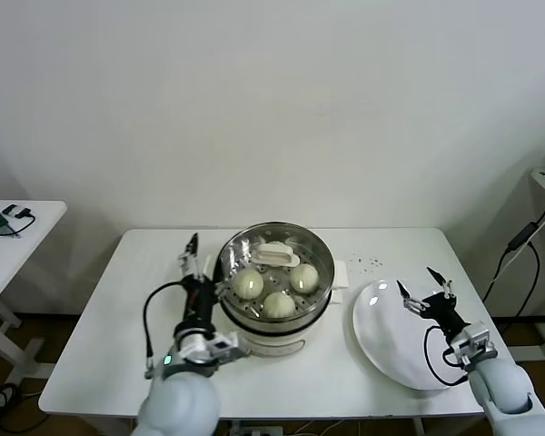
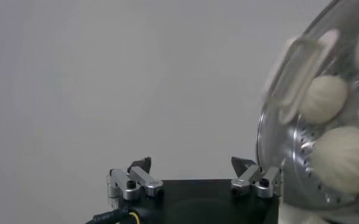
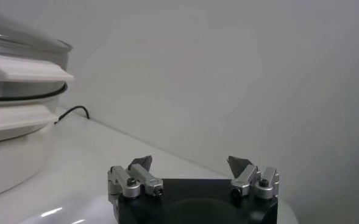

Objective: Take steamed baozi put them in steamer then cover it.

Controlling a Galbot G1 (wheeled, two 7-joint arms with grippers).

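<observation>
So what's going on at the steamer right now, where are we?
The steamer sits mid-table with the glass cover on it and three baozi visible through the glass. The left gripper is open beside the steamer on its left, holding nothing. The right gripper is open too, hovering over the white plate, which has no buns on it. Loading and covering look done.

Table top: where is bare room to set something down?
Bare: the white table left of the open left gripper, and its near edge between cooker base and flat white plate. Crowded: the centre, with the lidded steel steamer, and the plate under the open right gripper.
</observation>
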